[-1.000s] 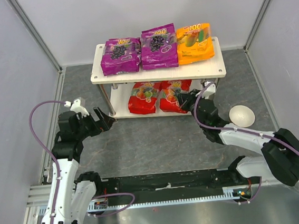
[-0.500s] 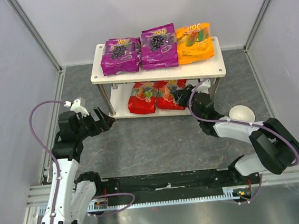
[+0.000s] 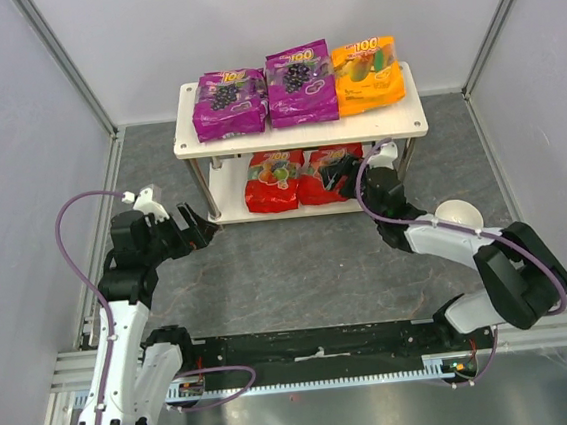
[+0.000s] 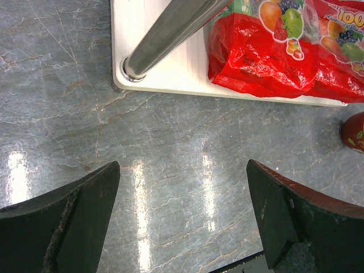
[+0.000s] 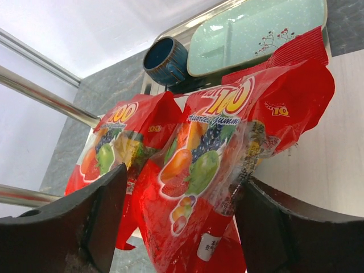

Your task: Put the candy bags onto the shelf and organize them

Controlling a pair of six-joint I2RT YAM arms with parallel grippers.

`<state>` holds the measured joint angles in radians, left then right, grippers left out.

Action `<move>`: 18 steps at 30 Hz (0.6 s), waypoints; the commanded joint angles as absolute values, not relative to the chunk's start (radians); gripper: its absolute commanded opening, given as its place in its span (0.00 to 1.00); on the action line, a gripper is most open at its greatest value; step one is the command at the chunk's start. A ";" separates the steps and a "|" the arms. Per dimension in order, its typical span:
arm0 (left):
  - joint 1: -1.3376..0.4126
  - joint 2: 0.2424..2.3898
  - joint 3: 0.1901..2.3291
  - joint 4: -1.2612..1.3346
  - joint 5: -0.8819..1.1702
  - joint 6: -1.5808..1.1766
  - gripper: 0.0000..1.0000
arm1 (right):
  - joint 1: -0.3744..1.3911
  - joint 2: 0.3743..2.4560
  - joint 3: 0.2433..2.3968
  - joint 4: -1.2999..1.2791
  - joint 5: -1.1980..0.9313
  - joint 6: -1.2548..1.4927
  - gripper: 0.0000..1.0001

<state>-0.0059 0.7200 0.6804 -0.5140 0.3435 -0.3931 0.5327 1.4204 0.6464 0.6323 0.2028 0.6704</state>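
The shelf [image 3: 296,135] stands at the back of the table. Its top board carries two purple candy bags [image 3: 228,105] [image 3: 300,85] and an orange one [image 3: 368,74]. Two red bags [image 3: 271,182] [image 3: 319,181] lie side by side on the lower board [image 4: 170,79]. My right gripper [image 3: 342,175] reaches into the lower tier at the right red bag [image 5: 199,165]. Its jaws stand open on either side of the bag's near end [image 5: 182,185]. My left gripper [image 3: 205,227] hovers open over the floor [image 4: 183,170], just short of the shelf's left front post [image 4: 165,34], with nothing between its fingers.
A small white bowl [image 3: 462,215] sits right of the shelf, partly behind my right arm. Beyond the red bags, the right wrist view shows a dark blue cup [image 5: 166,54] and a pale green plate [image 5: 256,31]. Grey walls close in both sides.
My right gripper pushed further into the lower tier with the right red bag and then opened, releasing it. The shelf shifted slightly. The left arm stayed still.
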 commanded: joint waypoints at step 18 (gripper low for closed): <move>-0.002 0.719 0.686 -0.472 0.376 -0.417 0.99 | 0.532 0.956 0.505 0.384 0.241 0.590 0.83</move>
<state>-0.0059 0.7200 0.6804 -0.5140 0.3466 -0.3935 0.5327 1.0203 0.5331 0.4568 0.2684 0.5793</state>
